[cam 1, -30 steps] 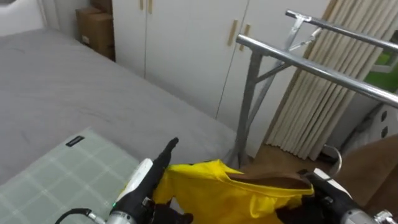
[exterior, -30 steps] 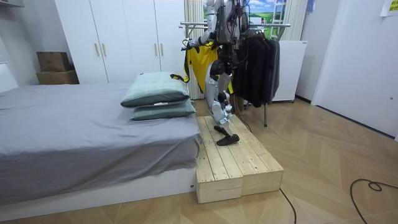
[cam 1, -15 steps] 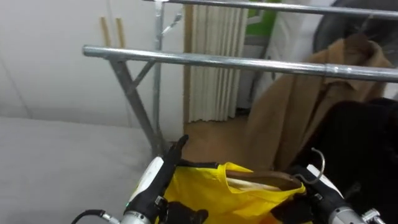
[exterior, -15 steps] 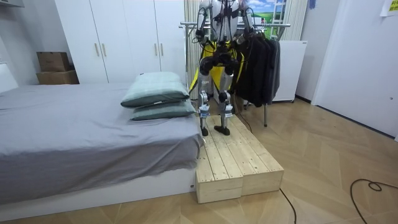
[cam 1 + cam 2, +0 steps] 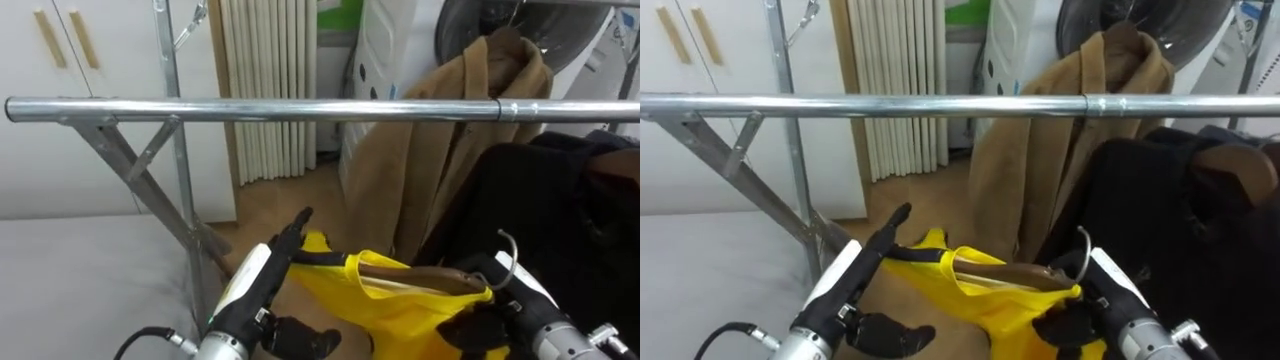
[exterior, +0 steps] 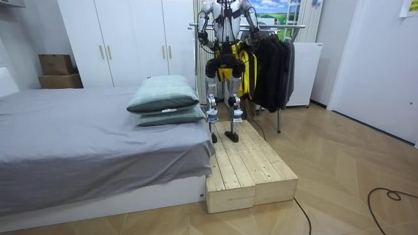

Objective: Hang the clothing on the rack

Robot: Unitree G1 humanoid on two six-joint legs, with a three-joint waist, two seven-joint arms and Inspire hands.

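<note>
Bright, even light is filling the room, and shadows are falling soft. A pale highlight is running along the top of the near clothes rail (image 5: 300,108), and the hook of the hanger (image 5: 420,275) is catching a small glint. The yellow garment (image 5: 400,315) is glowing against the black clothes (image 5: 560,200) on the right, which are swallowing nearly all detail. A faint shadow is lying beneath the overhanging sheet of the bed (image 6: 78,124).

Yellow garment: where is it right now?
The yellow garment sits lower centre in the left eye view, on its hanger between left hand and right hand, below the metal rail.
</note>
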